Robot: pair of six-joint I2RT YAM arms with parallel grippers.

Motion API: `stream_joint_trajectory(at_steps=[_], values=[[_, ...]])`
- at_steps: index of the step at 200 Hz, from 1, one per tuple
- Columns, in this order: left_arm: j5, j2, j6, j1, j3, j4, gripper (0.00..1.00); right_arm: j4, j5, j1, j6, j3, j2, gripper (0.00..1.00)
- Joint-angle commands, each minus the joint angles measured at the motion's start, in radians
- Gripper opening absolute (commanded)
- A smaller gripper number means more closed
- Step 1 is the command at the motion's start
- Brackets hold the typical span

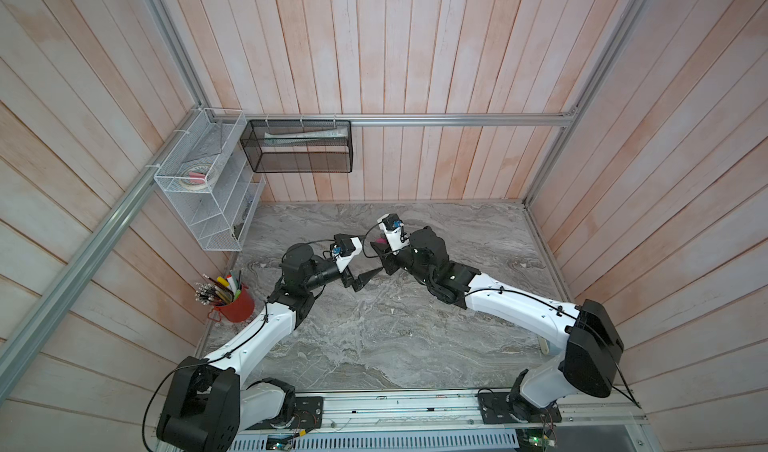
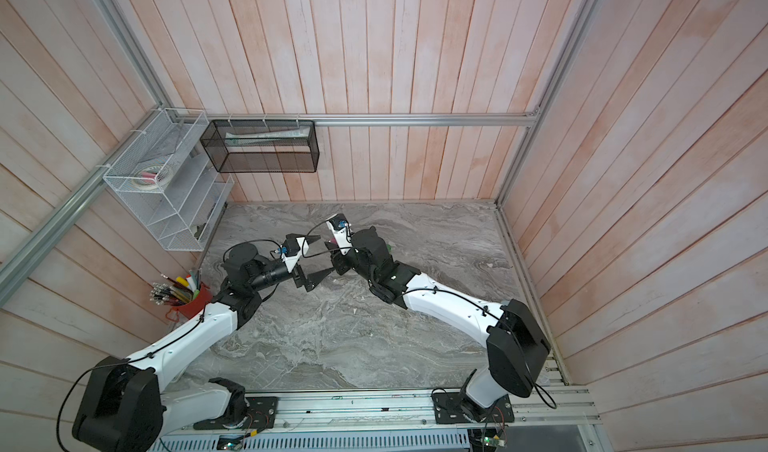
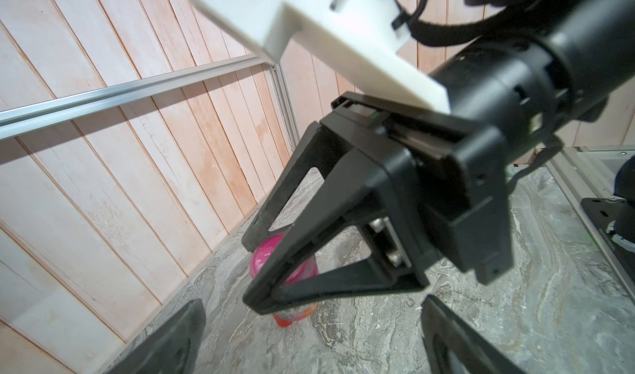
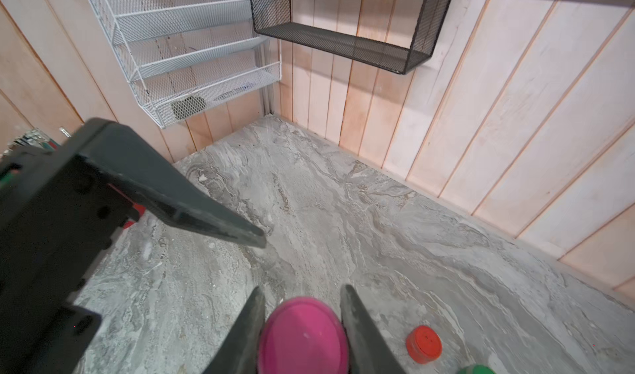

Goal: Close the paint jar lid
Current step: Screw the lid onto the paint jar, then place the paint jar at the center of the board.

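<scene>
The pink lid [image 4: 304, 334] sat on the paint jar [image 3: 302, 273], bottom centre of the right wrist view, the jar pinched by the right gripper [image 4: 302, 291]. The left gripper [image 3: 312, 305] gaped wide, empty. Tightening seemed done; next, the right gripper must carry the jar away and set it down.

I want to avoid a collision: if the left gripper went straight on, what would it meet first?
Probably the right gripper, whose near finger crosses in front of the pink-lidded paint jar it grips. The open left gripper points at them, though depth is unclear.
</scene>
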Motion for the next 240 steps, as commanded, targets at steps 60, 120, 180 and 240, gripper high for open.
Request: stream_joint_trajectory(at_steps=[60, 120, 180, 240], values=[[-0.106, -0.082, -0.008, -0.035, 0.006, -0.142, 1.00, 0.258, 0.189, -0.242, 0.058, -0.385, -0.152, 0.10], [-0.163, -0.159, 0.023, -0.036, -0.031, -0.209, 1.00, 0.533, 0.231, -0.363, 0.110, -0.574, -0.064, 0.10], [-0.178, -0.169, 0.033, -0.034, -0.047, -0.195, 1.00, 0.685, 0.208, -0.380, 0.114, -0.517, 0.140, 0.11], [-0.184, -0.162, 0.036, -0.034, -0.058, -0.173, 1.00, 0.693, 0.189, -0.385, 0.191, -0.455, 0.293, 0.12]])
